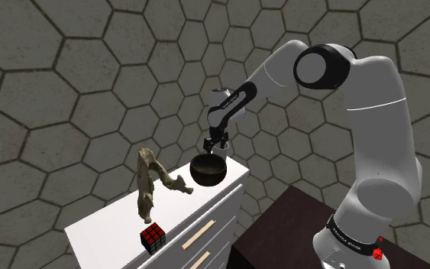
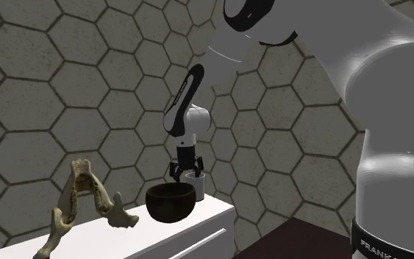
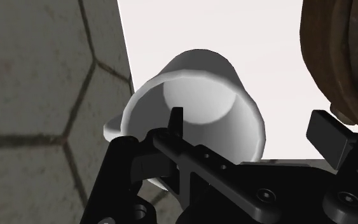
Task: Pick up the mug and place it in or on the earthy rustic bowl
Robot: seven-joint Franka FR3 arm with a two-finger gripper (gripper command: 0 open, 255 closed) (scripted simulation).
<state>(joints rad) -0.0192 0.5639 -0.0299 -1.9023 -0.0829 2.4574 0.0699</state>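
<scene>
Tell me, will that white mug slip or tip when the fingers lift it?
The mug looks rigid and smooth, so it probably won't bend but could slip. It is hollow, so likely light. One of the fingers seems inside the rim; held by one wall, it may tilt.

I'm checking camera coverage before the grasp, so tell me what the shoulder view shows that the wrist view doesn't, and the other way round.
The shoulder view adds the puzzle cube at the cabinet's front edge, the pale bone-like piece and the white arm. The wrist view adds the white mug's hollow inside, with the fingers standing apart over it. Both share the dark brown bowl, the white cabinet top, the hexagon wall and the gripper.
</scene>
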